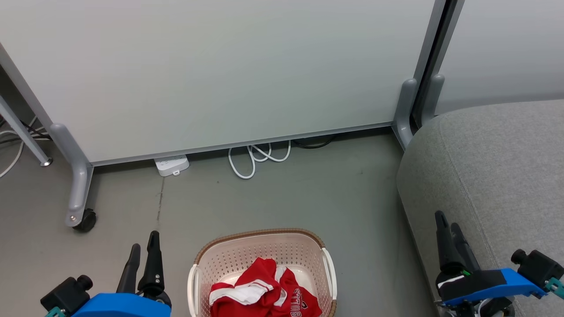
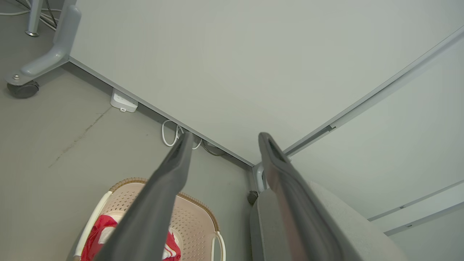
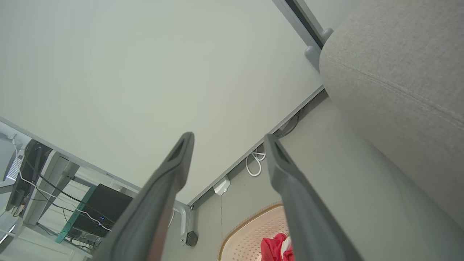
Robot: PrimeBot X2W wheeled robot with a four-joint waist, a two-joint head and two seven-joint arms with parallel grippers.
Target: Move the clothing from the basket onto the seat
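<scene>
Nearest, bottom centre: cream laundry basket (image 1: 264, 231) standing on the floor (image 1: 335, 198). It has a brown woven-look rim, perforated walls and a white handle on both the left and right sides. Its near edge is cut off by the frame.

Inside it is the clothing (image 1: 264, 293): red sports fabric with white trim, bunched in a heap toward the near side. "BULLS" lettering shows on the right-hand folds. The far part of the basket's bottom is uncovered.

Left hand (image 1: 145, 241): left of the basket and apart from its rim, over the floor. Fingers spread, gripping nothing.

Right hand (image 1: 446, 220): well right of the basket, seen against the near left edge of the seat (image 1: 498, 167). Fingers spread, gripping nothing.

Seat: grey upholstered cushion on the right, with a rounded edge and a stitched seam running near to far. A strip of open floor lies between basket and seat.

Farther: open floor runs from the basket's far rim to a pale partition panel (image 1: 220, 66). At the panel's lower edge are a white power strip (image 1: 172, 165) and a looped white cable (image 1: 260, 155). At far left, the panel's grey leg (image 1: 78, 185) ends in a black caster (image 1: 87, 220).
</scene>
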